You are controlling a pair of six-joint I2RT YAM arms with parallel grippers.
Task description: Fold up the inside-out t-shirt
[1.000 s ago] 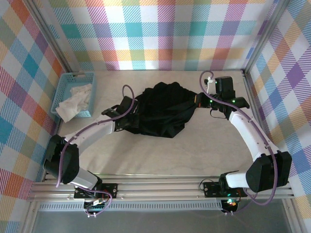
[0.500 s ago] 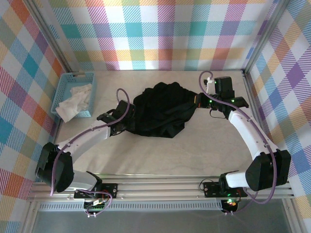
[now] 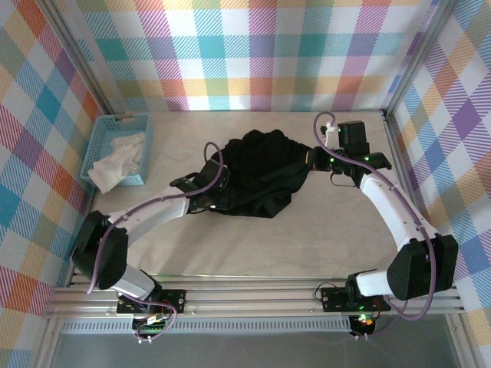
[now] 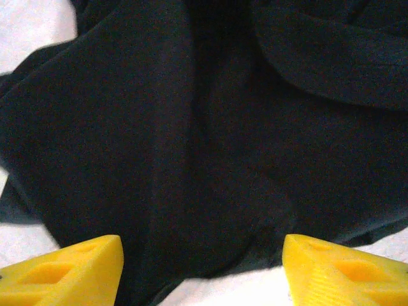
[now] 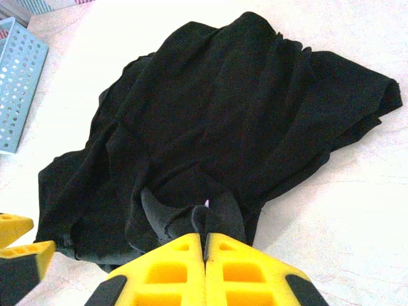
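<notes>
T-shirt crumpled; right fingers pinch fold, left fingers splayed above (basket well aside).

Three views sharing one black t-shirt.
The top camera sits high behind the arm bases, looking down on the whole bench. The left wrist camera looks from very near, over the left tool, onto the cloth. The right wrist camera looks from farther back, over the right tool, across the t-shirt toward the basket.

Light-blue perforated basket at the pale table's far-left corner, crumpled white cloth inside.
</notes>
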